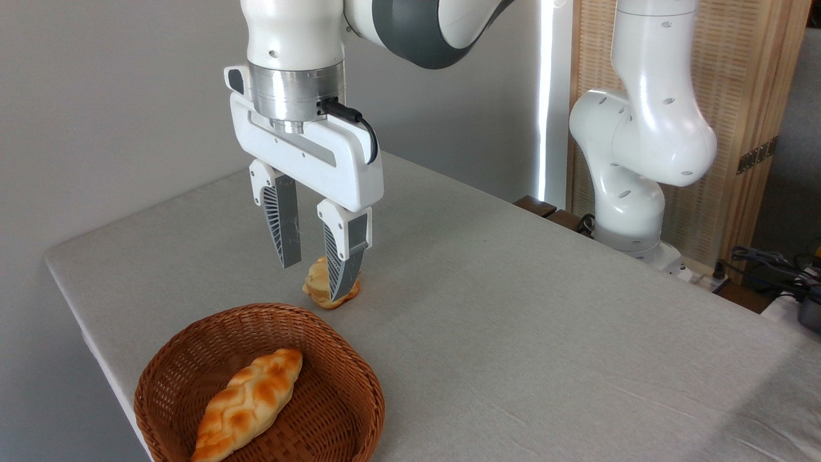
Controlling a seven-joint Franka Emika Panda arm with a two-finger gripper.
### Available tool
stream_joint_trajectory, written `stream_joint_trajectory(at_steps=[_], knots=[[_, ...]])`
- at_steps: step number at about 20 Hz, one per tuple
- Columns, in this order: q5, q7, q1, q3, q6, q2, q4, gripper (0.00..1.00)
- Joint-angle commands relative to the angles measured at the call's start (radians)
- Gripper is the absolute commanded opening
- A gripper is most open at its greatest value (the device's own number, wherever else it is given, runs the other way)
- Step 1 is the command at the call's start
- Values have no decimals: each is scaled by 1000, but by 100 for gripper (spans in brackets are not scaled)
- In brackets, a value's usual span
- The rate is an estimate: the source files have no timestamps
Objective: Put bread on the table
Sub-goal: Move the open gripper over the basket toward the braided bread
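The bread (249, 404), a long braided golden loaf with orange-brown patches, lies slanted inside a round brown wicker basket (349, 372) at the front left of the table (545, 340). My gripper (314, 279) hangs above the table just behind the basket, fingers pointing down and open, with nothing between them. Its right finger (346, 256) partly covers a small round bun (319, 282) that sits on the grey top behind it.
The arm's white base (632, 192) stands at the table's far right edge. Cables and dark equipment (782, 269) lie beyond the right edge. A wooden screen (750, 83) rises behind the base. The table's left edge runs close beside the basket.
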Motion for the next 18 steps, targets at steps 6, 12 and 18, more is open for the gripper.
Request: stream_joint_trajectory(at_steps=[6, 12, 18], knots=[[-5, 17, -7, 10, 64, 15, 8, 100], [-2, 17, -7, 10, 205, 75, 6, 100], [-3, 11, -7, 8, 242, 172, 6, 100]])
